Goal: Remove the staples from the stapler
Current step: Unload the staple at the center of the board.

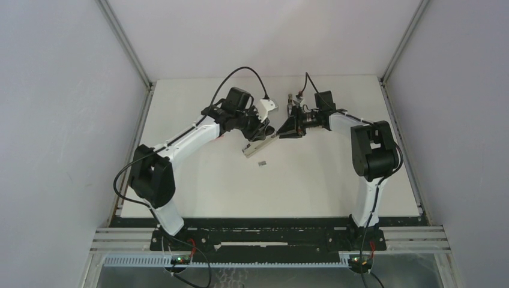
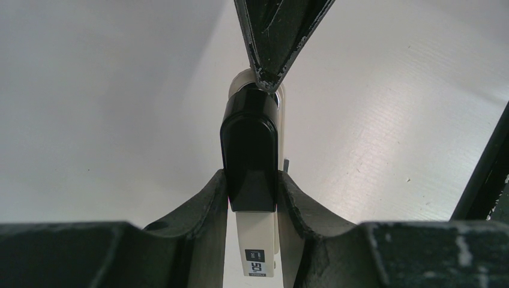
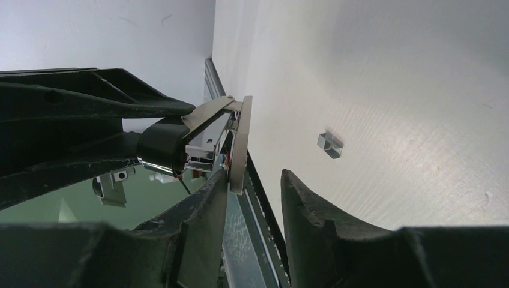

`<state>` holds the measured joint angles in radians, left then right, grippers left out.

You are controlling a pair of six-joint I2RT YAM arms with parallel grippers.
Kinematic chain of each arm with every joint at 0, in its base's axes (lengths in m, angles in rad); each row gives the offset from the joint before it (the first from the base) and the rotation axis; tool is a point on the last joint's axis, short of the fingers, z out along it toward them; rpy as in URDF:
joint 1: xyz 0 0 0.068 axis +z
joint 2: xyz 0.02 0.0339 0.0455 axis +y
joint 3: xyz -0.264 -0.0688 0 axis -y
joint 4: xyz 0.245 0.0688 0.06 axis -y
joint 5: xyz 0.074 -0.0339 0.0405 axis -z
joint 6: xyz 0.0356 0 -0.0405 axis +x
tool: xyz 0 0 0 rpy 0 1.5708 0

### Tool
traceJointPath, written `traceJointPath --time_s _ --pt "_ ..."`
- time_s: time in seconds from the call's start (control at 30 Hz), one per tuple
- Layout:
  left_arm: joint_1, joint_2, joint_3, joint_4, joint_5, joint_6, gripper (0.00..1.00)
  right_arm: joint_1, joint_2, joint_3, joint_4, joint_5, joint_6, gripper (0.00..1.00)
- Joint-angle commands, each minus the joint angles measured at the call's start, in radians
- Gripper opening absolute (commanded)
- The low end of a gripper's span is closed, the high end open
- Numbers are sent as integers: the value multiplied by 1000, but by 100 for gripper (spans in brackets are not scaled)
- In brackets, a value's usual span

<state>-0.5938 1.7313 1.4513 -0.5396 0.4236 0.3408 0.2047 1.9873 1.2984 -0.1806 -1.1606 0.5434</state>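
Silver-grey staples (image 3: 329, 144), one short strip, lie on the table (image 1: 324, 180) near the stapler (image 2: 249, 156), which the left gripper (image 2: 252, 180) clamps; the right gripper (image 3: 253, 177), jaws apart, is at its tip. Unloading appears begun; any strips remaining inside are hidden.

Overhead camera high and behind, looking down on whole table (image 1: 312, 180), left wrist camera very close, looking along stapler (image 2: 249, 156), right wrist camera close, low, side-on to same stapler, shared by all three
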Motion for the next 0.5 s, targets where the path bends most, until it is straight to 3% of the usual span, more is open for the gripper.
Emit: traceJointPath --time_s 0.0,0.47 --pt "-10 -85 -2 63 38 -15 0 10 9 -8 52 -25 25 37" --pt "-45 -76 6 51 30 -7 0 39 32 -9 76 -46 53 34"
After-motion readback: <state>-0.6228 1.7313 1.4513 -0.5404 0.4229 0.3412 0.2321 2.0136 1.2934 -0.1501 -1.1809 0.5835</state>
